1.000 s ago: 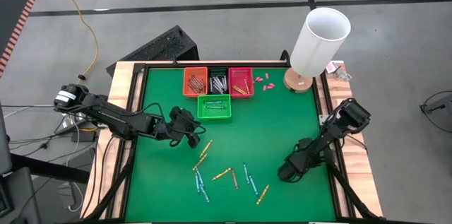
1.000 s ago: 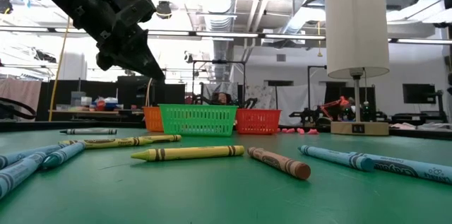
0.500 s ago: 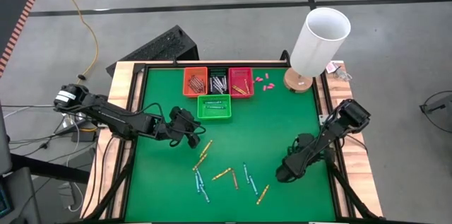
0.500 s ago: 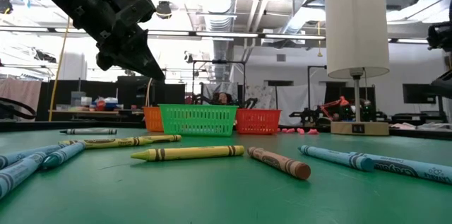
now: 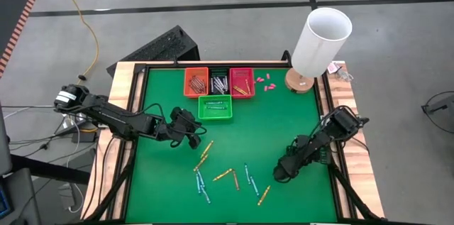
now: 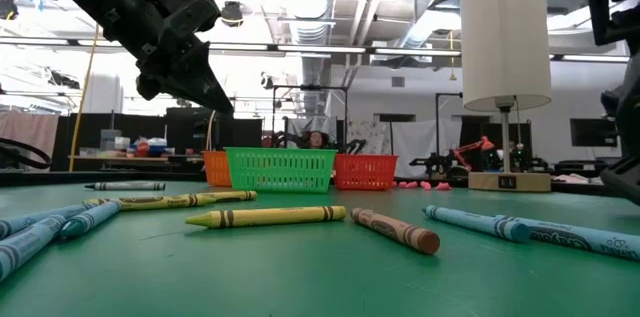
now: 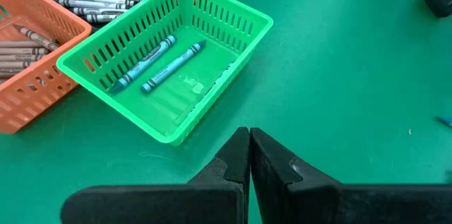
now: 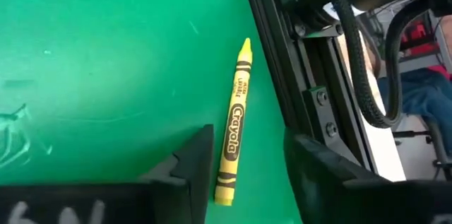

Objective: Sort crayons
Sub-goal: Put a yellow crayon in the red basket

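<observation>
Loose crayons lie on the green mat: blue ones (image 5: 201,182), orange ones (image 5: 224,175) and a yellow crayon (image 5: 264,195) near the table's front edge. My right gripper (image 5: 280,174) is low over the mat, over another yellow crayon by the table's right edge. In the right wrist view it is open (image 8: 247,143), and that crayon (image 8: 233,136) lies flat on the mat between its fingers. I see no touch. My left gripper (image 5: 193,134) hangs shut and empty above the mat. It is just near-left of the green basket (image 7: 169,61), which holds two blue crayons (image 7: 159,61).
The orange (image 5: 196,81), black (image 5: 218,81) and red (image 5: 242,81) baskets stand in a row at the far edge, with the green basket (image 5: 215,107) in front of them. A white lamp (image 5: 319,40) stands at the far right corner, pink bits (image 5: 264,81) beside it. The raised black table frame (image 8: 296,75) runs close to the yellow crayon under my right gripper.
My right gripper has moved a little toward the table's far edge, and its wrist has turned. That arm now shows at the right edge of the low view. My left arm has kept still.
</observation>
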